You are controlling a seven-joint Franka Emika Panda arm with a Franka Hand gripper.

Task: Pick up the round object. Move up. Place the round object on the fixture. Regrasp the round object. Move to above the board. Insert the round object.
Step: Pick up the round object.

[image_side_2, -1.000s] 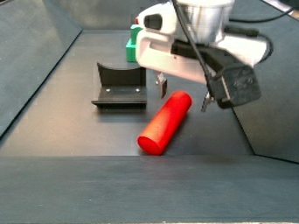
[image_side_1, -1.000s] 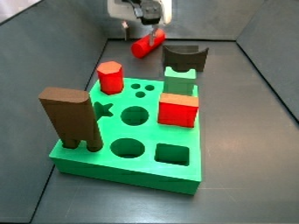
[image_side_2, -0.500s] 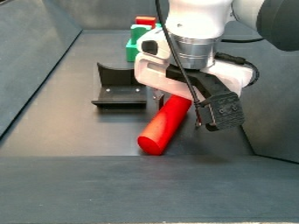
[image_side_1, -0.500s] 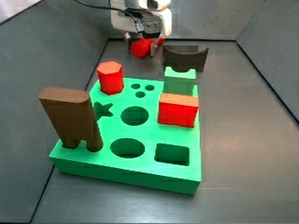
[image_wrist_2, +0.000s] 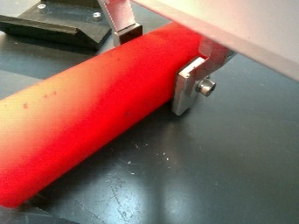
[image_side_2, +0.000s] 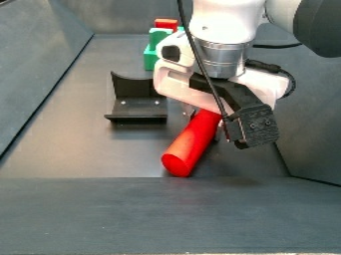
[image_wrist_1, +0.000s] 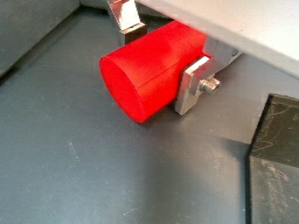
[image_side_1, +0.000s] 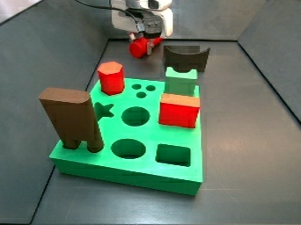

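Down on the floor, the gripper (image_side_2: 202, 112) pinches the round object (image_side_2: 192, 139) between its fingers (image_wrist_2: 191, 86). Just beside stands the fixture (image_side_2: 138, 99). Well apart, the board (image_side_1: 143, 123) carries a red cube (image_side_1: 180, 111), a hexagonal peg (image_side_1: 112, 77) and a brown slab (image_side_1: 70, 117).

There are three red pieces: one round object (image_side_2: 188, 147), one hexagonal peg (image_side_1: 112, 77) and one cube (image_side_1: 180, 111). There are two brown blocks, the fixture (image_side_1: 185, 58) and a taller slab (image_side_1: 70, 119), and one green board (image_side_1: 129, 171). Its open holes number two round, one square, one star and three small. One gripper (image_side_1: 144, 37), at the board's 12 o'clock, closes two fingers (image_wrist_2: 191, 83) on the round object.
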